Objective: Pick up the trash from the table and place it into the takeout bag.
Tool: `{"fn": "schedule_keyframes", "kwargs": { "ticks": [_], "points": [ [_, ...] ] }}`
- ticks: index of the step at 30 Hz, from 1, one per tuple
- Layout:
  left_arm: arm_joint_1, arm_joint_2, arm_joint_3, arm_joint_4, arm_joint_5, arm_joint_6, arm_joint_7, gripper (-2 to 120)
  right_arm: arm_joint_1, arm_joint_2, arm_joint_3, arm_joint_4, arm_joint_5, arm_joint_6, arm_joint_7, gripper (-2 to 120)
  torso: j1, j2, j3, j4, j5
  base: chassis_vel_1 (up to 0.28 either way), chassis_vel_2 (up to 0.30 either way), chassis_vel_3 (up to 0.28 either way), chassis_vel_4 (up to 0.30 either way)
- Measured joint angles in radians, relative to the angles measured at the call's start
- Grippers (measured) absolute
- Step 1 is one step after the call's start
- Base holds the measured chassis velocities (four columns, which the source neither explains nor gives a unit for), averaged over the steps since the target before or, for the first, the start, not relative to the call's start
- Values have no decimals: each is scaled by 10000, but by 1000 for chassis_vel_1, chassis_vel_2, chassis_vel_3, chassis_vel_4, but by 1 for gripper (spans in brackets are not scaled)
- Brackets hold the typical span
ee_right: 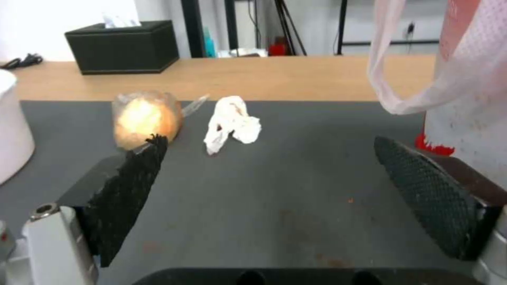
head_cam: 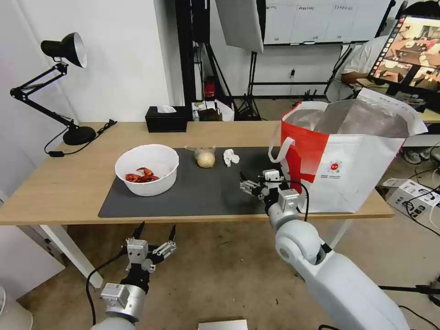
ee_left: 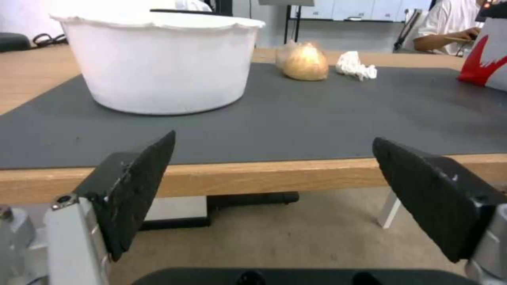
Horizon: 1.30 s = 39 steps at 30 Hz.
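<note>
The white round plastic bowl (head_cam: 147,175) holding red crayfish shells (head_cam: 141,176) sits left on the dark grey mat (head_cam: 201,192); the boxy red-and-white takeout bag (head_cam: 348,156), foil-lined, stands open at the right end of the light-wood table (head_cam: 59,183). Far on the mat lie a beige plastic-wrapped ball (head_cam: 206,158) and a crumpled white tissue (head_cam: 230,157). The right gripper (head_cam: 249,182) hovers spread over bare mat beside the bag, while the left gripper (head_cam: 156,233) hangs spread below the table's near edge.

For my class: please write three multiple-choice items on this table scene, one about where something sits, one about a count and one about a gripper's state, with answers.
1. Where is the takeout bag?
A. the table's right end
B. the floor
C. inside the bowl

2. How many loose trash pieces lie between the white bowl and the bag?
A. none
B. two
C. five

3. The right gripper is:
A. shut on the tissue
B. open and empty
C. inside the bag

Answers:
1 A, it stands at the right end of the table.
2 B, the wrapped ball and crumpled tissue.
3 B, its fingers are spread above the mat.
</note>
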Motion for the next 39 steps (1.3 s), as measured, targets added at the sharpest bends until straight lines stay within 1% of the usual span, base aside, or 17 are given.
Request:
{"fn": "schedule_keyframes", "kwargs": {
  "ticks": [2, 4, 7, 8, 10, 12, 14, 18, 19, 21, 24, 25, 28, 32, 35, 36, 39],
  "points": [
    [29, 50, -28, -23, 0, 0, 1, 100, 445, -21, -118, -319, 742, -124, 155, 100, 0, 0, 0, 0, 0, 0, 0, 0, 0],
    [28, 70, -46, -33, -14, 1, 1, 100, 574, -20, -164, -427, 892, -139, 170, 100, -1, 0, 0, 0, 0, 0, 0, 0, 0],
    [19, 153, -145, -66, -104, 1, 1, 100, 1280, 28, -488, -990, 1215, -147, 176, 100, 0, 0, 0, -1, 0, 0, 0, 0, 0],
    [19, 153, -145, -66, -104, 1, 1, 100, 1280, 28, -488, -990, 1215, -147, 176, 100, 0, 0, 0, -1, 0, 0, 0, 0, 0],
    [3, 180, -181, -66, -161, 1, 1, 100, 1899, 93, -815, -1453, 1302, -158, 166, 100, 0, 0, 0, 0, -1, 0, 0, 0, 0],
    [-5, 183, -186, -63, -181, 1, 0, 100, 2089, 127, -924, -1603, 1326, -169, 163, 100, 0, 0, 0, 0, -1, 0, 0, 0, 0],
    [-36, 185, -188, -7, -222, 0, 1, 100, 2697, 285, -1255, -2106, 1446, -213, 158, 100, 0, 0, 0, 0, -1, 0, 0, 0, 0],
    [-59, 184, -178, 41, -249, 1, 1, 100, 3080, 448, -1497, -2471, 1513, -222, 157, 100, 0, 0, 1, 1, -1, 0, 0, 0, 0],
    [-77, 181, -155, 75, -269, 1, 1, 100, 3311, 581, -1643, -2736, 1536, -224, 158, 100, 0, 1, 1, 1, -2, 0, 0, 0, 0],
    [-88, 181, -147, 91, -281, 1, 1, 100, 3383, 638, -1691, -2829, 1545, -225, 162, 100, 0, 0, 1, 1, -3, 0, 0, 0, 0],
    [-146, 181, -114, 164, -337, 1, 1, 100, 3725, 967, -1892, -3389, 1559, -244, 164, 100, 0, 1, 0, 0, -2, 0, 0, 0, 0],
    [-146, 181, -114, 164, -337, 1, 1, 100, 3725, 967, -1892, -3389, 1559, -244, 164, 100, 0, 1, 0, 0, -2, 0, 0, 0, 0],
    [-195, 182, -60, 258, -405, 3, 1, 100, 4055, 1305, -2088, -4076, 1556, -248, 164, 100, 0, 1, 0, 0, -1, 0, 0, 0, 0],
    [-229, 191, -43, 328, -426, 5, 2, 100, 4217, 1452, -2160, -4384, 1570, -248, 147, 100, 0, 2, 0, 0, -1, 0, 0, 0, 0],
    [-296, 230, -35, 408, -484, 7, 3, 100, 4611, 1734, -2298, -5053, 1658, -250, 78, 100, -1, 1, 0, 0, -1, 0, 0, 0, 0],
    [-296, 230, -35, 408, -484, 7, 3, 100, 4611, 1734, -2298, -5053, 1658, -250, 78, 100, -1, 1, 0, 0, -1, 0, 0, 0, 0],
    [-454, 298, -13, 485, -594, 17, 4, 100, 5118, 2054, -2416, -5866, 1662, -258, -85, 100, 0, 1, 0, 0, -1, 0, 0, 0, 0]
  ]
}}
